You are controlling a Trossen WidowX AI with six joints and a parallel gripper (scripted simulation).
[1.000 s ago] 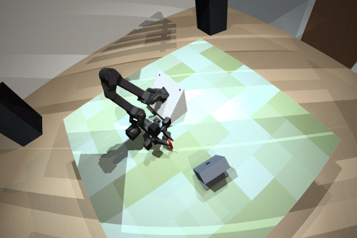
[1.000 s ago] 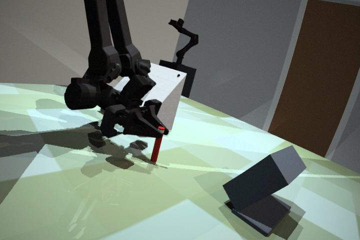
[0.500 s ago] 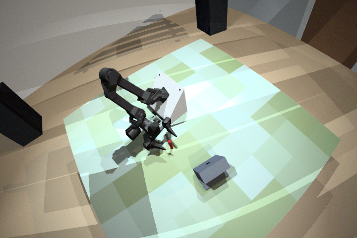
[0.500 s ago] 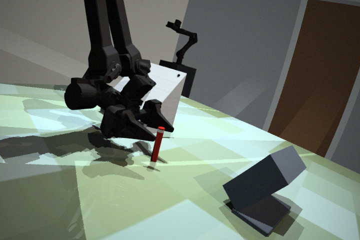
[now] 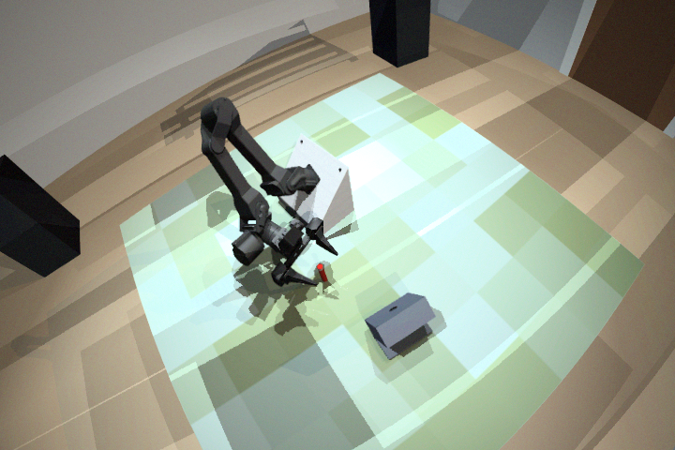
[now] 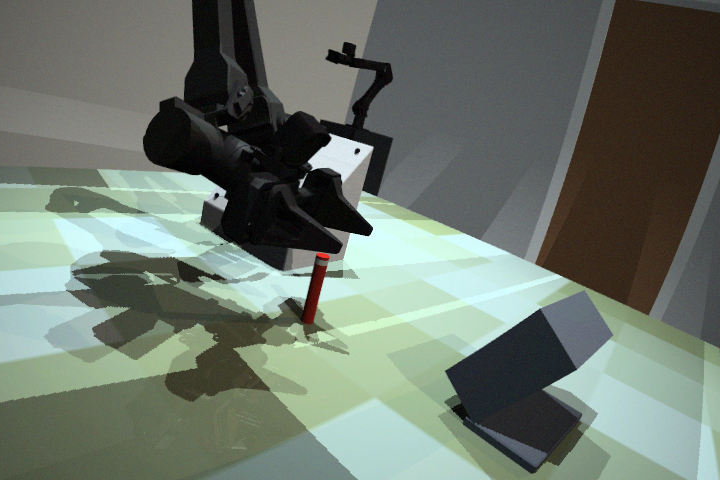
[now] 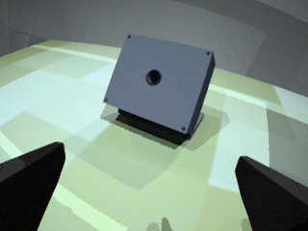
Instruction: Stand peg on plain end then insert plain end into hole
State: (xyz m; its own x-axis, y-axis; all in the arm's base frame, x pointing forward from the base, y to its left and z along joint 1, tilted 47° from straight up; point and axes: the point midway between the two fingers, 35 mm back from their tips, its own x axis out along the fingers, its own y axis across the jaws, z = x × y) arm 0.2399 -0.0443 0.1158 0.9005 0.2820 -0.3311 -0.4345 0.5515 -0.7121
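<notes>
The red peg [image 5: 322, 274] [image 6: 314, 294] stands upright on the table [image 5: 455, 276] [image 6: 372, 362], its white-banded end up and its plain end down. It is out of the wrist view. My gripper [image 5: 326, 269] [image 6: 355, 240] [image 7: 153, 161] is wide open and empty. In the exterior view its fingertips are above the height of the peg's top and do not hold it. The grey sloped panel [image 5: 407, 321] [image 6: 514, 362] [image 7: 180, 84] stands apart from the peg, with its round dark hole [image 5: 393, 307] [image 7: 154, 77] facing the gripper and empty. The exterior view shows the panel from behind its face.
A white sloped box [image 5: 327, 170] [image 6: 361, 169] stands beside and behind the arm. The panel rests on a flat base plate [image 6: 536, 424]. Dark blocks [image 5: 399, 31] [image 5: 30, 222] stand beyond the table, and another small arm [image 6: 376, 84] shows in the background.
</notes>
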